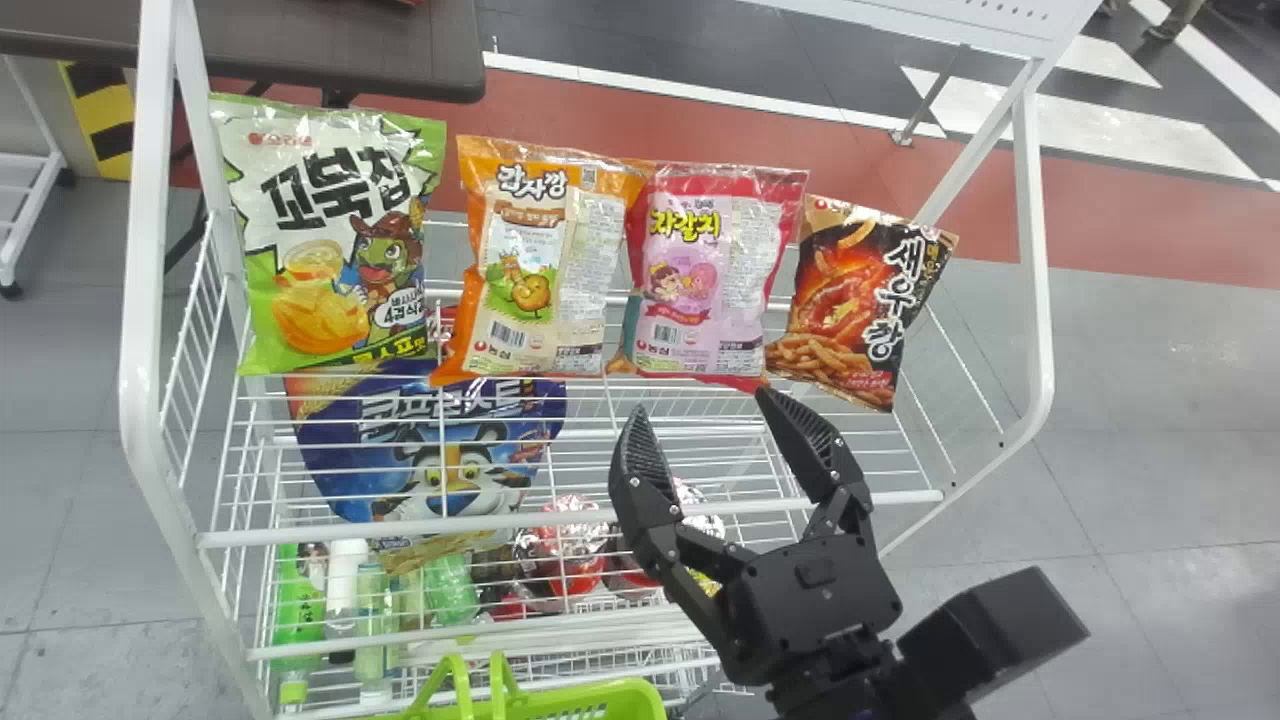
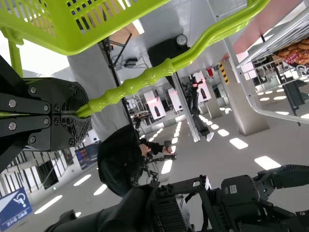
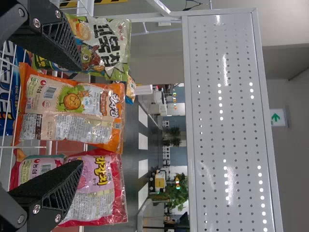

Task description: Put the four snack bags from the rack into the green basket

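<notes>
My right gripper [image 1: 702, 402] stands open just below the pink bag [image 1: 702, 270] in the head view. In a row on the rack's top level are the green-white bag [image 1: 330, 235], the orange bag [image 1: 545, 265], the pink one and, rightmost, the black-red bag [image 1: 860, 300]. From the right wrist, the open gripper [image 3: 79, 116] spans in front of the orange bag [image 3: 72, 104], one finger overlapping the pink bag [image 3: 99, 193]. The green basket [image 1: 610, 700] is at the head view's bottom edge. My left gripper [image 2: 79, 113] is shut on its handle [image 2: 145, 77].
The white wire rack [image 1: 1035, 250] surrounds the bags with side posts. A blue bag [image 1: 430, 455] lies below the green-white one, with bottles [image 1: 345, 590] and red packages [image 1: 565, 550] lower down. A dark table [image 1: 400, 50] stands behind at left.
</notes>
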### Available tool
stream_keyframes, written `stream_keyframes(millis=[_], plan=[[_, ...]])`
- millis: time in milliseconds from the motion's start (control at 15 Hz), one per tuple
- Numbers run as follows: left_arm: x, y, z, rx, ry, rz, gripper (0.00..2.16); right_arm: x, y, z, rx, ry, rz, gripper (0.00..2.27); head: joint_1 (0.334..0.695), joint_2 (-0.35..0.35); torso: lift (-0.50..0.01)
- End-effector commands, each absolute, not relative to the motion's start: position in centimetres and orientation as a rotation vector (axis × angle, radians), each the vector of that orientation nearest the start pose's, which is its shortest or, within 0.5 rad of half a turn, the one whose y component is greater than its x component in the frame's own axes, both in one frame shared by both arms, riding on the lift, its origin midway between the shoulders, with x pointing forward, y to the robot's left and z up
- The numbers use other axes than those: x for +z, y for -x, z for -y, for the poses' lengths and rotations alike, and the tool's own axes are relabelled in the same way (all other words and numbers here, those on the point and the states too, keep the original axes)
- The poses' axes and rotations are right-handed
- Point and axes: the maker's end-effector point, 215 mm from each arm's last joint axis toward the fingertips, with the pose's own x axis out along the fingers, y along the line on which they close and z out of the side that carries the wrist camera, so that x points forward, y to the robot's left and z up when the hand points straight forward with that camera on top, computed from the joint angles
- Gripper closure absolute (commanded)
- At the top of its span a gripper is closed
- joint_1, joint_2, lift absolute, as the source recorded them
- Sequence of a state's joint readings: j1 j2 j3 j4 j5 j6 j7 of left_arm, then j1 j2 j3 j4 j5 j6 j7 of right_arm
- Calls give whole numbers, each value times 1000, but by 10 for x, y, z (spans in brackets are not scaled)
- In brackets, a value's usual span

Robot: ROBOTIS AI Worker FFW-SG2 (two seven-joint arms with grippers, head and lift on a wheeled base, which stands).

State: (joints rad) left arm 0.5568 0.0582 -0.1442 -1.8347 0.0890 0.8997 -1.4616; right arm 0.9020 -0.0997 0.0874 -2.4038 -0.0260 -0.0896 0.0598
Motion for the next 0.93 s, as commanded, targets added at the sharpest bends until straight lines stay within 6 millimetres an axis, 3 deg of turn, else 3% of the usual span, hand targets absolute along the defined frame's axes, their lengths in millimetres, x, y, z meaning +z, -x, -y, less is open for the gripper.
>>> stream_keyframes(millis=[0, 400, 600, 867], plan=[[-468, -115, 26, -1442, 908, -976, 1905, -271, -337, 168, 190, -32, 16, 144, 695, -350, -7], [-467, -114, 27, -1445, 912, -975, 1905, -273, -336, 169, 191, -33, 18, 140, 695, -350, -7], [-466, -114, 27, -1452, 920, -970, 1905, -286, -341, 168, 189, -32, 4, 140, 695, -350, -6], [-464, -116, 26, -1468, 924, -938, 1905, -297, -369, 152, 203, -55, 24, 140, 695, -350, -6]])
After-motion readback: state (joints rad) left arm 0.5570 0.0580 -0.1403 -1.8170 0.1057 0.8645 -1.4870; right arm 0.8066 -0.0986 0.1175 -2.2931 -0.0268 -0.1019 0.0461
